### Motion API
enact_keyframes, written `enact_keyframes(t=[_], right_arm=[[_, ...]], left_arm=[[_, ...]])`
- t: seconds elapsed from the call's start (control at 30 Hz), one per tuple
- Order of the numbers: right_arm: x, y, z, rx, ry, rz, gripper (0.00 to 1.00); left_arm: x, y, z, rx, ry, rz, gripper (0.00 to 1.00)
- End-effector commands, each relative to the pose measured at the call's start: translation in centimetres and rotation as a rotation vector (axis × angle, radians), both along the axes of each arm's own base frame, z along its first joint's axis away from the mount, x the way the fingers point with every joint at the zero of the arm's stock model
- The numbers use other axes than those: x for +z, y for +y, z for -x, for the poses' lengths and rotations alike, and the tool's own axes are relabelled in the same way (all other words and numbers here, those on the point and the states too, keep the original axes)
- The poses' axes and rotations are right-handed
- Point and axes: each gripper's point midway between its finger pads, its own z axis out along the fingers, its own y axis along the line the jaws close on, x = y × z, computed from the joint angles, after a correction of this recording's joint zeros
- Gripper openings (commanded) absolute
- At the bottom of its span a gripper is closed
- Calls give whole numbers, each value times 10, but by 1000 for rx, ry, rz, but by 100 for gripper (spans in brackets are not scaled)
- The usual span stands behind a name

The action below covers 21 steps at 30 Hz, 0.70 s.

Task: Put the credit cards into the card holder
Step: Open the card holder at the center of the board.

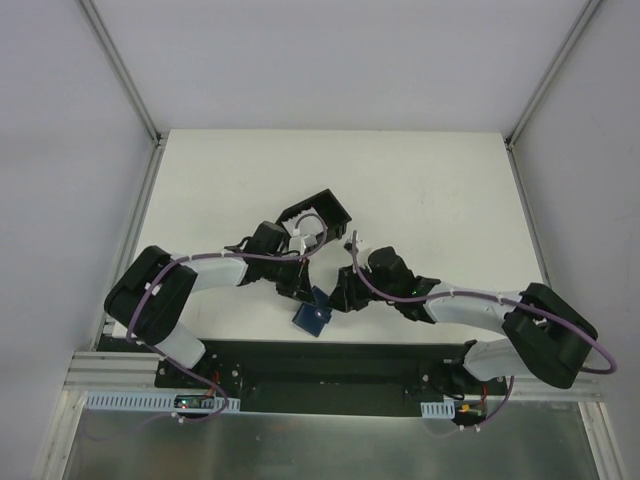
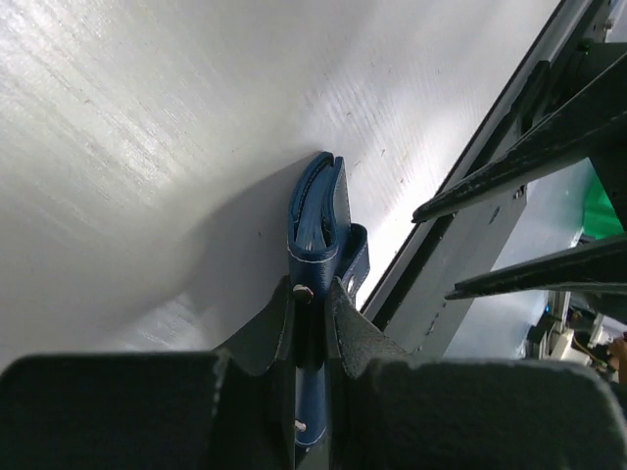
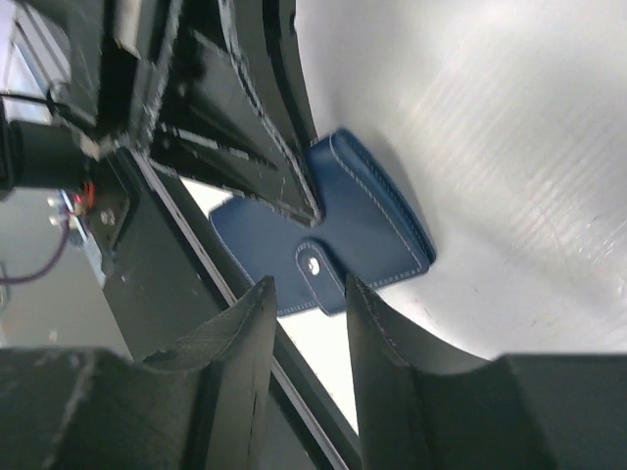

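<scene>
the white bench [image 1: 420,190] carries both arms at its near edge. the left arm [image 1: 215,272] and right arm [image 1: 470,305] bend inward toward each other at the near middle. a black box frame [image 1: 322,212] sits just beyond the left arm's wrist. the card holder [image 1: 312,316], dark navy and folded, is at the near edge of the bench between the two wrists. the left jaws are closed tight on one end of it, fingers [image 2: 269,343] pinching it edge-on, and its far end appears to meet the bench. the right jaws stand parted, gripping nothing, with fingers [image 3: 235,338] on either side of a gap. the holder's strap tab [image 3: 318,277] lies just ahead of that gap, its small snap [image 3: 312,262] showing.
</scene>
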Motion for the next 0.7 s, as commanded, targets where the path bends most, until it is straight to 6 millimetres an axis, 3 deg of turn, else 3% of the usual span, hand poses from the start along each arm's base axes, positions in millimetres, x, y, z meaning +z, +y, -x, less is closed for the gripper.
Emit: enact_keyframes(t=[0.0, 0.1, 0.57, 0.67], right_arm=[[-8, -4, 18, 150, -1, 50, 37], [-13, 0, 27, 212, 32, 36, 37], [-18, 14, 11, 213, -22, 18, 43], [-28, 13, 12, 225, -3, 35, 43]], left_arm=[[-18, 7, 4, -73, -20, -58, 0], [-19, 4, 2, -94, -18, -48, 0], [-24, 4, 8, -130, 0, -32, 0], [-24, 4, 8, -132, -4, -32, 0]])
